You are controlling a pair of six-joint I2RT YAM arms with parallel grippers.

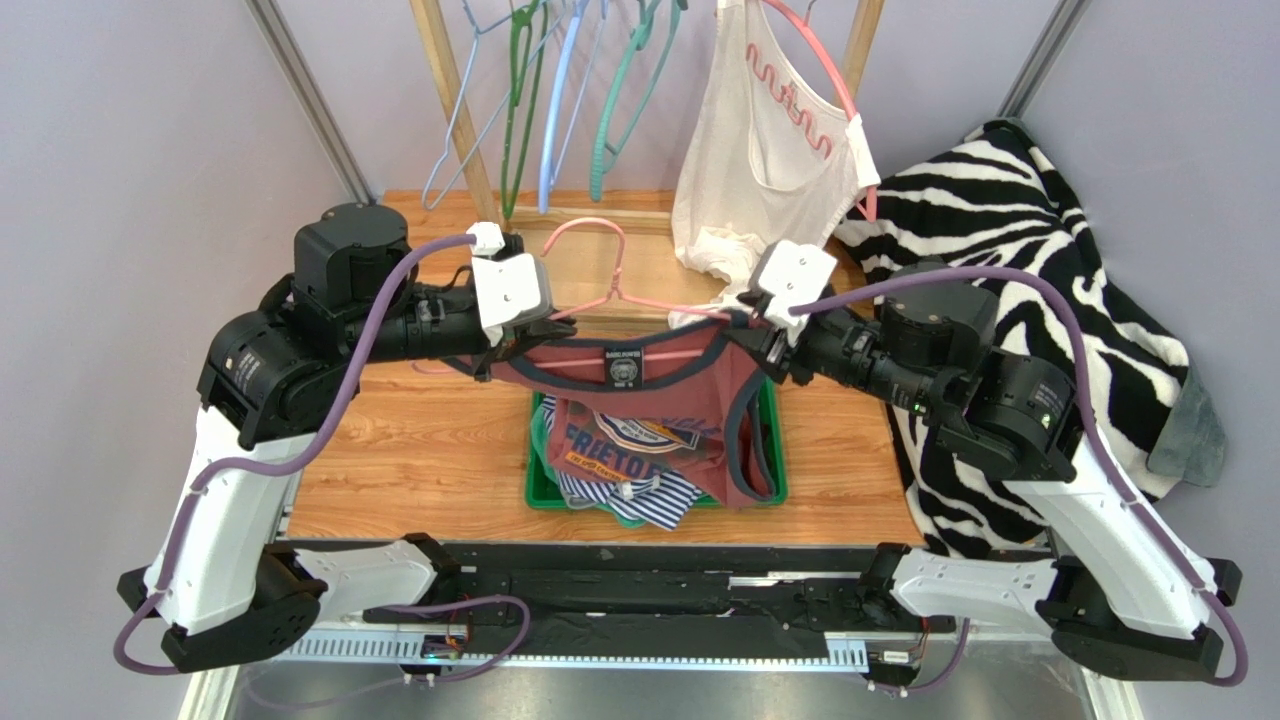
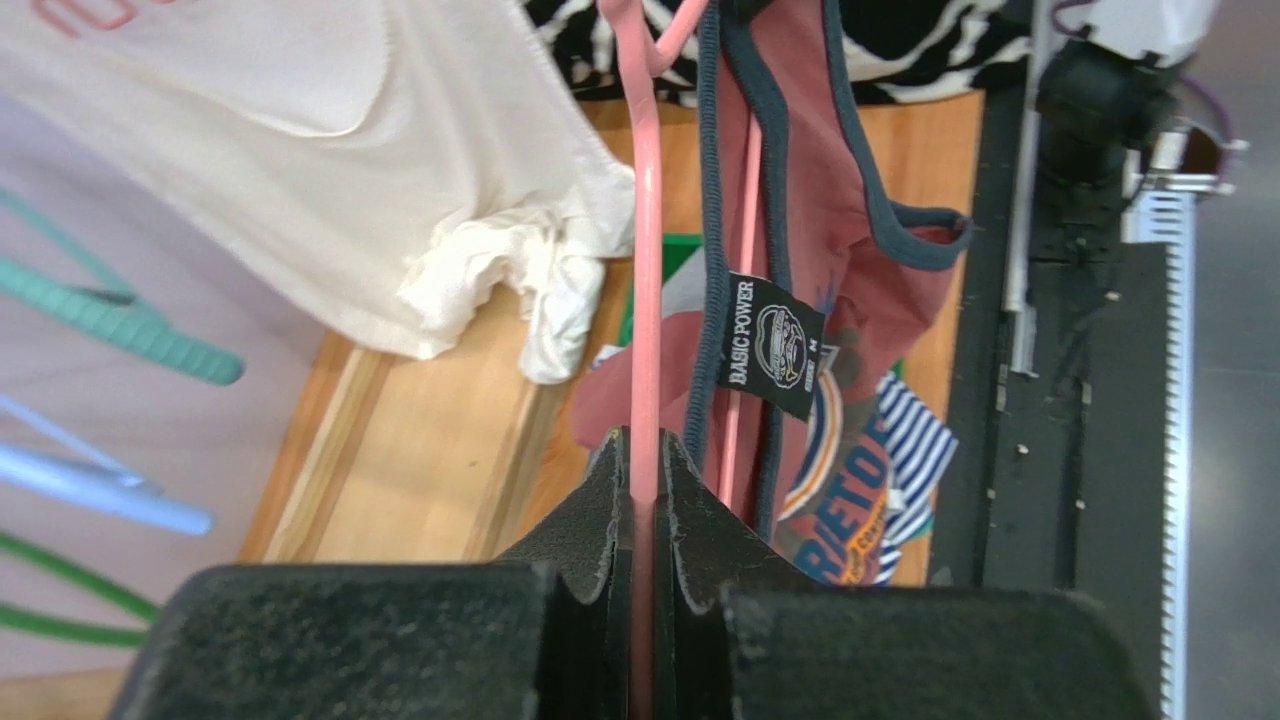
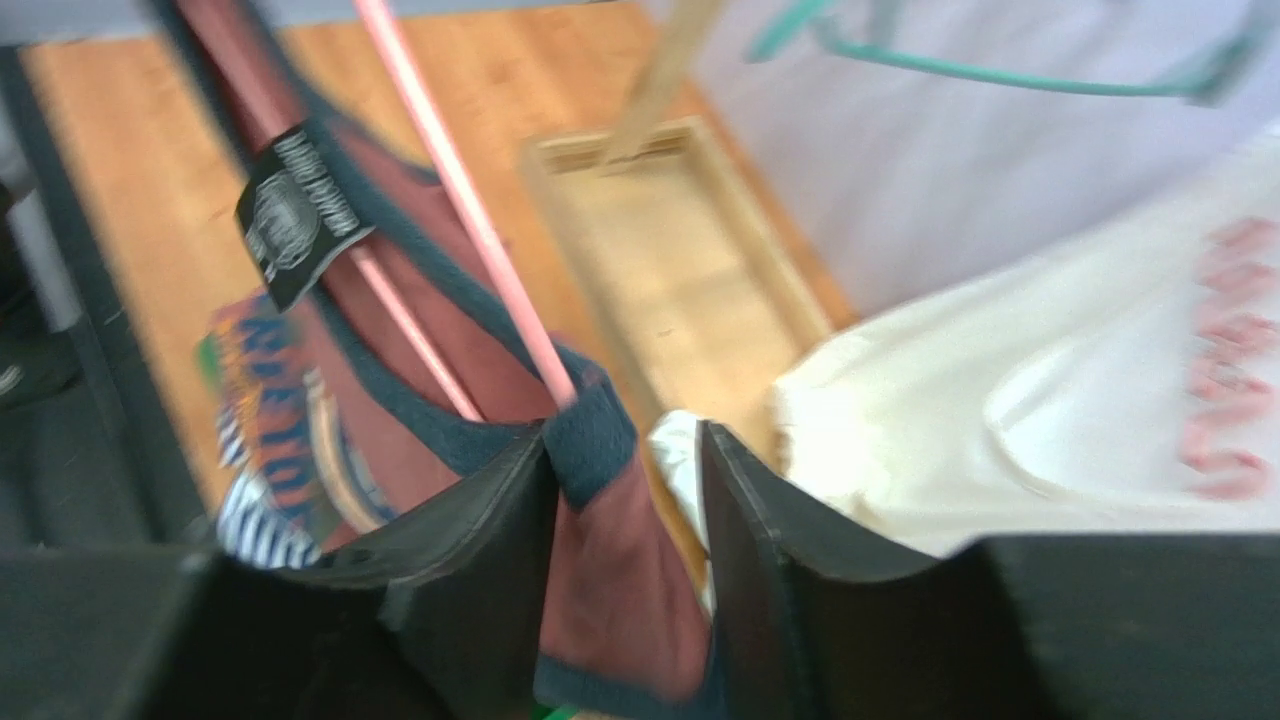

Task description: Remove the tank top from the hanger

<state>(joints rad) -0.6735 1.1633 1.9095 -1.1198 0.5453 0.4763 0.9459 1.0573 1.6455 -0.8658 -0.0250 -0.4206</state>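
Observation:
A maroon tank top [image 1: 639, 375] with dark blue trim hangs on a pink hanger [image 1: 589, 237] held in the air over the table. My left gripper [image 1: 544, 309] is shut on the hanger's left arm; the left wrist view shows the pink rod [image 2: 646, 285] pinched between the jaws of the gripper [image 2: 646, 468], and the top's black neck label [image 2: 769, 345]. My right gripper [image 1: 747, 321] is at the hanger's right end. In the right wrist view the gripper [image 3: 628, 450] is open, with the top's right shoulder strap [image 3: 609, 435] between the fingers, against the left one.
A green bin [image 1: 538, 468] of folded clothes sits under the tank top. A white top [image 1: 766, 143] on a pink hanger hangs on the wooden rack behind, beside several empty hangers [image 1: 559, 90]. A zebra-striped cloth [image 1: 1037, 270] lies at the right.

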